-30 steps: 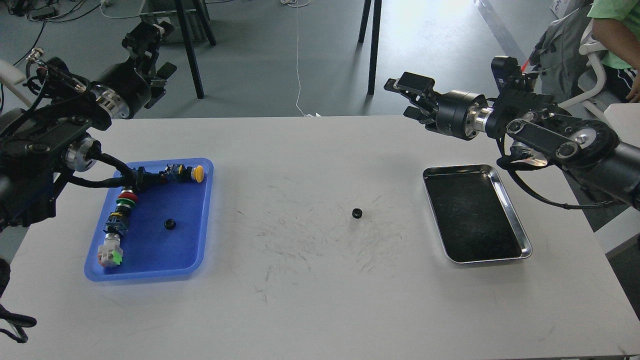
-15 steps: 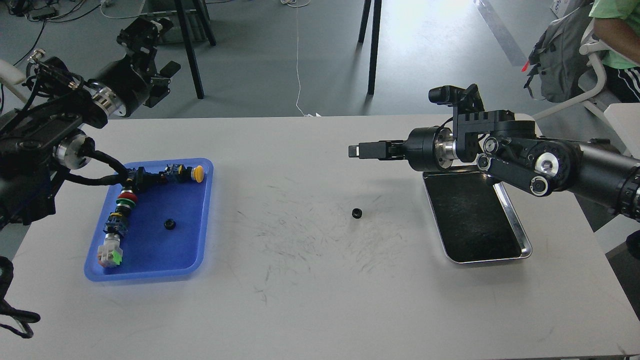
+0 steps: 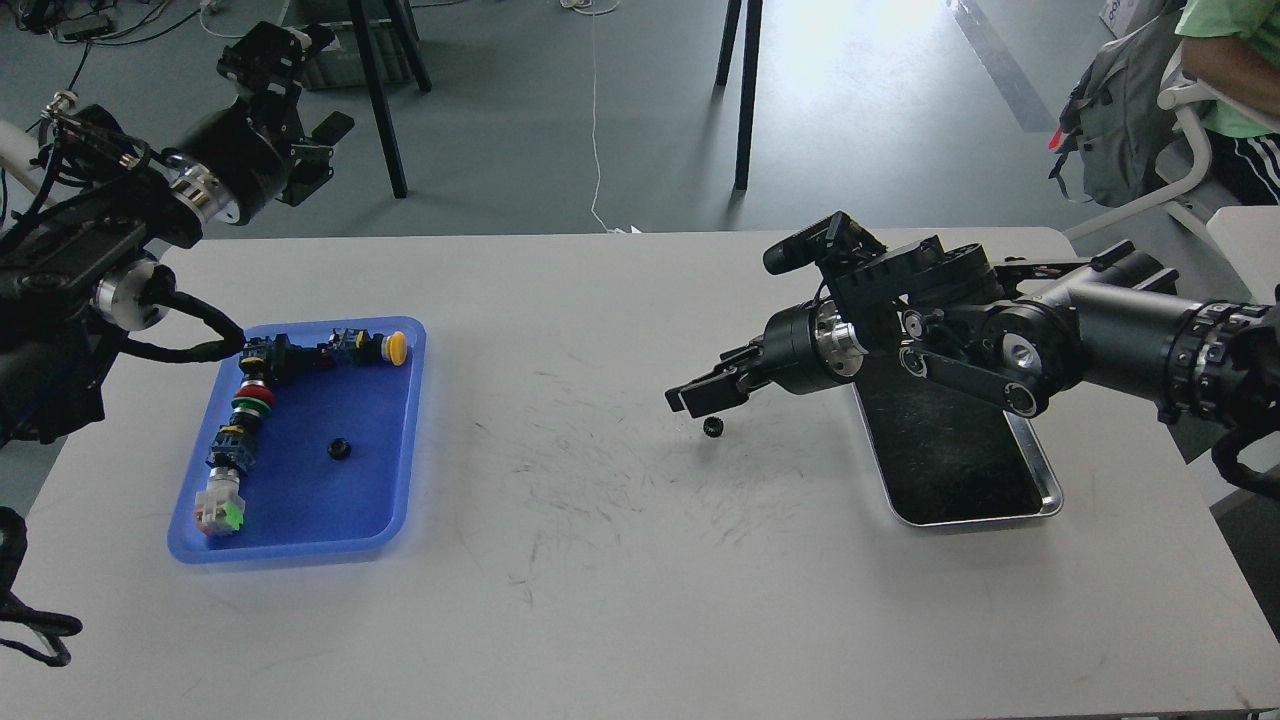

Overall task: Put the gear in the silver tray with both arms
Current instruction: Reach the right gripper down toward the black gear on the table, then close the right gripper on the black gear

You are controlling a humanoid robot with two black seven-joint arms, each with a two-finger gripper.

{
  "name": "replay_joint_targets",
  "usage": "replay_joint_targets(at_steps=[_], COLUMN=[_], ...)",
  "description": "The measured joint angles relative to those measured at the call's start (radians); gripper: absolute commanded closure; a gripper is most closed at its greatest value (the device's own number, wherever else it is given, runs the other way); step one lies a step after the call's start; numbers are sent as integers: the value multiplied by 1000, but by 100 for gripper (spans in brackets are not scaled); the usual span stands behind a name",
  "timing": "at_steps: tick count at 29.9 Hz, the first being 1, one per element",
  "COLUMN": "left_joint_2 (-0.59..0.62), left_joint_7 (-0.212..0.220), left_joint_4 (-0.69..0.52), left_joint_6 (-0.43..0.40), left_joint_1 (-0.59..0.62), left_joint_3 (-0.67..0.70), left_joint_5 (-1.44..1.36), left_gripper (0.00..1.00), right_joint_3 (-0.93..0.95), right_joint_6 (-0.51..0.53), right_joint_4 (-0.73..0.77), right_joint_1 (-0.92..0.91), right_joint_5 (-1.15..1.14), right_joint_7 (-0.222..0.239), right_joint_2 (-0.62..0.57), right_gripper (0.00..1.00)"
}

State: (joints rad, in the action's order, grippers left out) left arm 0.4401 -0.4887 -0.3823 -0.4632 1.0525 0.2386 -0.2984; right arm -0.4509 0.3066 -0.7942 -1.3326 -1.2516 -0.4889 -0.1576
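Note:
A small black gear [image 3: 713, 427] lies on the white table, left of the silver tray [image 3: 968, 521]. My right gripper [image 3: 703, 388] hovers just above and slightly left of this gear, pointing down-left, its fingers apart and empty. The right arm crosses over the tray's far end and hides it. The tray's dark bottom holds nothing that I can see. A second black gear [image 3: 339, 449] sits in the blue tray [image 3: 290, 550]. My left gripper [image 3: 280, 70] is raised beyond the table's far left corner, too dark to read.
The blue tray also holds several push-button switches [image 3: 245, 405] along its left and far sides. Table legs [image 3: 745, 90] stand on the floor behind the table. A seated person [image 3: 1235, 80] and a grey backpack [image 3: 1110, 140] are at the far right.
My right arm swung in from the far right, over the silver tray, and lowered its gripper to just above the table gear. The left gripper stayed almost where it was.

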Motion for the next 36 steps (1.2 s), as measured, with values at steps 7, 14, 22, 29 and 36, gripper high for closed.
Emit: replay_joint_targets(at_steps=[7, 14, 22, 29, 36], left_joint_2=[-2, -6, -13, -23, -46], left_joint_7=[0, 0, 0, 0, 0], left_joint_4=[0, 0, 2, 1, 29], left_joint_6=[-8, -8, -19, -26, -25], left_joint_1=[-6, -6, -8, -16, -30], left_joint_3=[1, 1, 19, 34, 36], left_joint_5=[21, 24, 47, 67, 87], left_gripper=[1, 1, 1, 1, 1], right_joint_3=[-54, -70, -110, -139, -149], right_joint_6=[-5, -6, -22, -36, -46], right_joint_4=[32, 62, 103, 120, 123], right_joint_1=[-3, 0, 4, 10, 10], right_joint_5=[-58, -100, -101, -103, -102], right_joint_7=[0, 0, 0, 0, 0], right_joint_2=[25, 49, 96, 105, 106], right_gripper=[2, 3, 3, 3, 3])
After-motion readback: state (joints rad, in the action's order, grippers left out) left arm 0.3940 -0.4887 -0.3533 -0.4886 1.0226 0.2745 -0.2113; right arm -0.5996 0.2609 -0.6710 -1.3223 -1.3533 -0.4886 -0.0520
